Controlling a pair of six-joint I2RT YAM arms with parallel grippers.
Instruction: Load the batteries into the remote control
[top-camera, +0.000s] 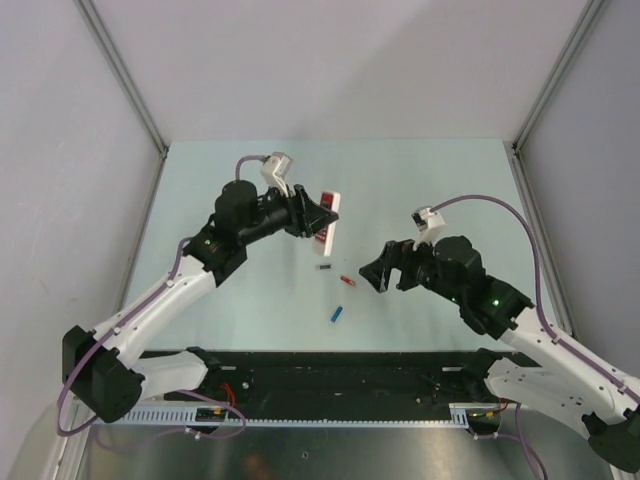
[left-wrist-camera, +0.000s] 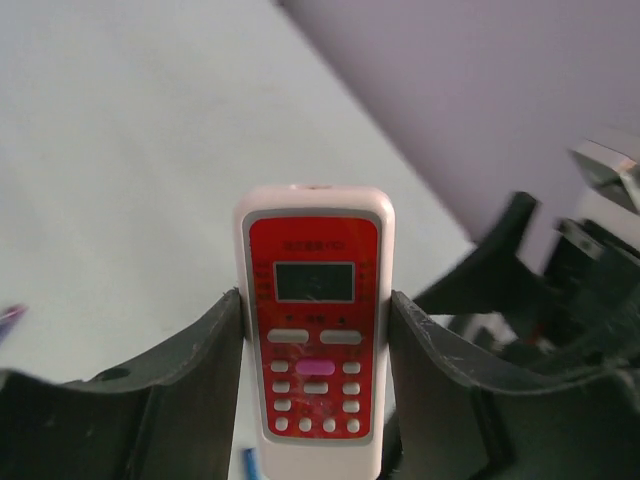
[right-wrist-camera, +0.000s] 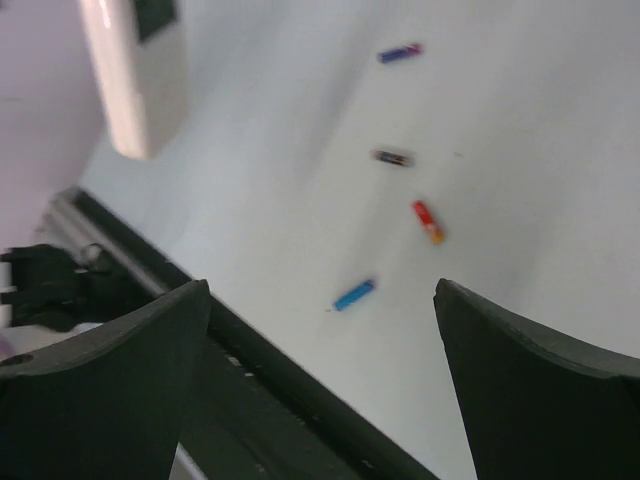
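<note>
Pinching the remote control (left-wrist-camera: 315, 250) by its long edges, left claw (left-wrist-camera: 315, 310) holds it above the bench (top-camera: 230, 180): likely light, rigid, slick. Red battery (right-wrist-camera: 427, 221), blue battery (right-wrist-camera: 353, 295) lie loose, roll-prone; grasp mid-barrel. Right claw (right-wrist-camera: 320, 290) spread, empty.

- The table (top-camera: 450, 180) has wide bare room at the back and on its right side. A gripper could pass there.
- Four batteries lie in the middle, each apart from the others: the purple battery (right-wrist-camera: 400, 52), the dark grey battery (right-wrist-camera: 393, 157), the red battery (right-wrist-camera: 428, 222) and the blue battery (right-wrist-camera: 354, 295). Bare table shows around each one.
- The right gripper (right-wrist-camera: 322, 290) has its fingers wide apart, and the gap between them is free.
- The remote control (top-camera: 330, 212) fills the gap between the fingers of the left gripper (left-wrist-camera: 315, 340). It sits well above the batteries, so it is clear of them.
- The walls (top-camera: 60, 150) close in the left, right and back sides.
- A black rail (top-camera: 350, 370) runs along the near edge.
</note>
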